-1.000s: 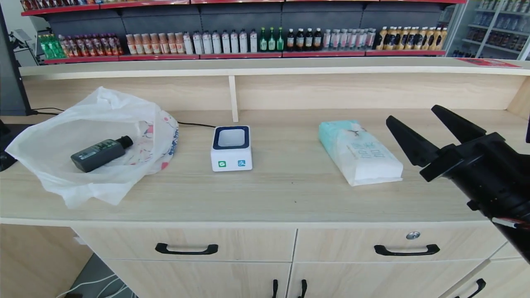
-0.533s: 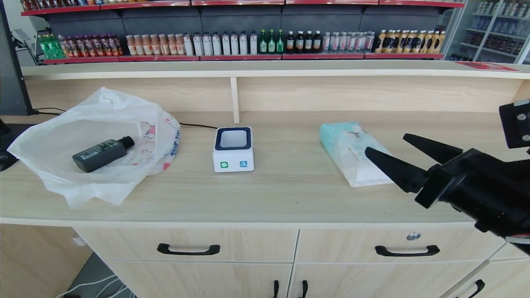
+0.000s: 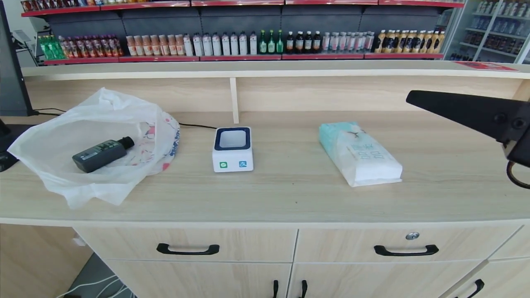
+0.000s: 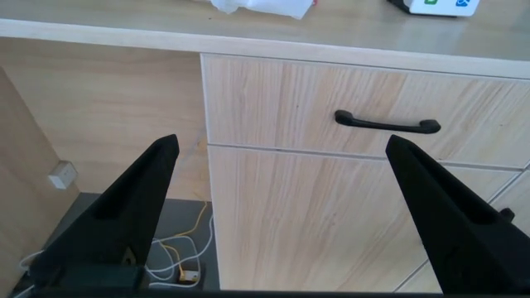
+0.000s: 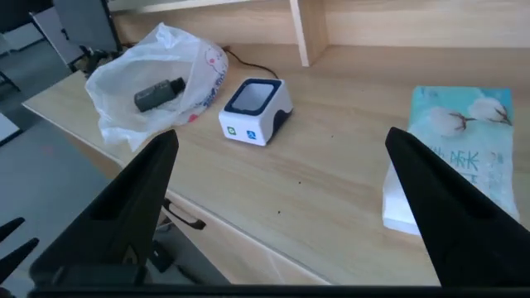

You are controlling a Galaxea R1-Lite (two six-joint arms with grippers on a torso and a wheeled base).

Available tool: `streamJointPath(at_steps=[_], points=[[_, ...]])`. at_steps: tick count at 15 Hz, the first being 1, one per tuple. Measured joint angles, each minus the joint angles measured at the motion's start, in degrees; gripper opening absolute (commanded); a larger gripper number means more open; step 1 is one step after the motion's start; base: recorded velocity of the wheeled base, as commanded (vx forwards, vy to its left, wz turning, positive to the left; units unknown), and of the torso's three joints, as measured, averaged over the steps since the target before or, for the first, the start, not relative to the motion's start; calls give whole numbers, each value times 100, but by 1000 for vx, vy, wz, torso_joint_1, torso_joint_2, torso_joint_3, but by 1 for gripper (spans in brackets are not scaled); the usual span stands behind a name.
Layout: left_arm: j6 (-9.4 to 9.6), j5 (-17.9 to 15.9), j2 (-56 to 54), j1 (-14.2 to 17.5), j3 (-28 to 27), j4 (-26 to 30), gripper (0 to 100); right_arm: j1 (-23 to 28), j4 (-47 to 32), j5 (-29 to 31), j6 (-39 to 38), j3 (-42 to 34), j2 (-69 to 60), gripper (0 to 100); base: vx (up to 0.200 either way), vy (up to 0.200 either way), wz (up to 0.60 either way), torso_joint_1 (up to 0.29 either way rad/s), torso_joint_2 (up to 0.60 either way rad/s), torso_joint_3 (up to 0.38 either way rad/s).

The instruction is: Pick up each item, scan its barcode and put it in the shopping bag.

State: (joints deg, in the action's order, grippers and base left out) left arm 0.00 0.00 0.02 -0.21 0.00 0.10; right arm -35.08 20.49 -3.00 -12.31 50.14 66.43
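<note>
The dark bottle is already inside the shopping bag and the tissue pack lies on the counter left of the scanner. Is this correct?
Not quite: in the head view the tissue pack lies on the counter right of the scanner. The dark bottle is indeed inside the shopping bag.
</note>
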Motion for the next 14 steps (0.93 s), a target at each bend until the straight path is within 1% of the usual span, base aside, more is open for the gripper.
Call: streamJointPath(at_steps=[1, 2, 4, 5, 6, 9, 11, 14], points=[[0, 0, 0, 10, 0, 0, 100, 41, -38, -279, 9, 18, -39, 100, 0, 0, 0, 0, 0, 0], [0, 0, 0, 21, 0, -2, 100, 216, -65, -532, 57, 33, -46, 100, 0, 0, 0, 0, 0, 0], [0, 0, 0, 5, 0, 0, 100, 833, -99, -1033, 105, 134, 91, 100, 0, 0, 0, 0, 0, 0], [-2, 0, 0, 10, 0, 0, 100, 1106, -121, -1189, 77, 276, 243, 100, 0, 0, 0, 0, 0, 0], [0, 0, 0, 18, 0, -2, 100, 1290, -169, -1276, -6, 463, 438, 100, 0, 0, 0, 0, 0, 0], [0, 0, 0, 10, 0, 0, 100, 1626, -460, -1334, -117, 964, 1058, 100, 0, 0, 0, 0, 0, 0], [0, 0, 0, 11, 0, -2, 100, 1883, -599, -1331, 128, 1215, 1486, 100, 0, 0, 0, 0, 0, 0], [0, 0, 0, 11, 0, 0, 100, 2164, -987, -1307, 736, 1493, 2199, 100, 0, 0, 0, 0, 0, 0]])
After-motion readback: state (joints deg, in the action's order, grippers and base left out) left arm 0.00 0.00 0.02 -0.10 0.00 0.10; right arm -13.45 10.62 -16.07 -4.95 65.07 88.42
